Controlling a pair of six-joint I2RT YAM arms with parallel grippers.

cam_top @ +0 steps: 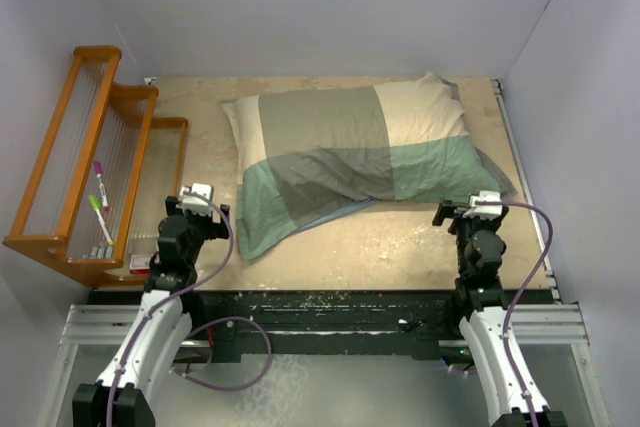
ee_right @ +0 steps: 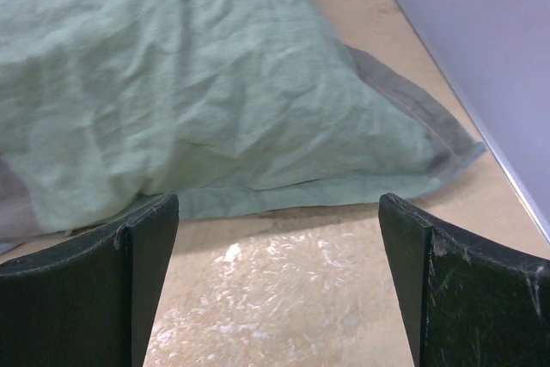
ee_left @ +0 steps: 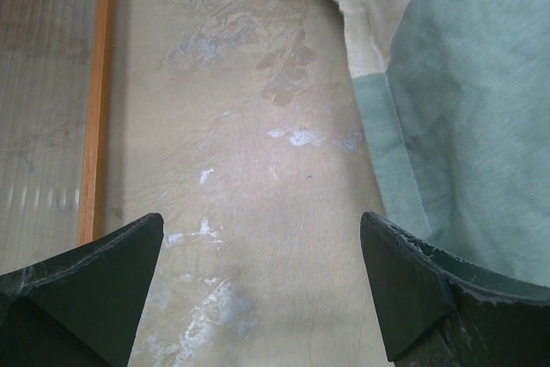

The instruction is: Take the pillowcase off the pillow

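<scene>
Left claw (ee_left: 262, 225): jaws wide apart, holding nothing, over bare counter (cam_top: 400, 237).
Right claw (ee_right: 279, 204): jaws wide apart, holding nothing.
Pillowcase (cam_top: 340, 162): on the middle of the counter beyond both claws. Its near-left teal corner is just right of the left claw, and its near-right edge is just ahead of the right claw, touching neither.
Pillow: inside the pillowcase, fully covered.
Rack (cam_top: 80, 147): wooden, left of the left claw.
Writing: red-and-white item (cam_top: 140, 265) by the rack, print too small to read.
</scene>
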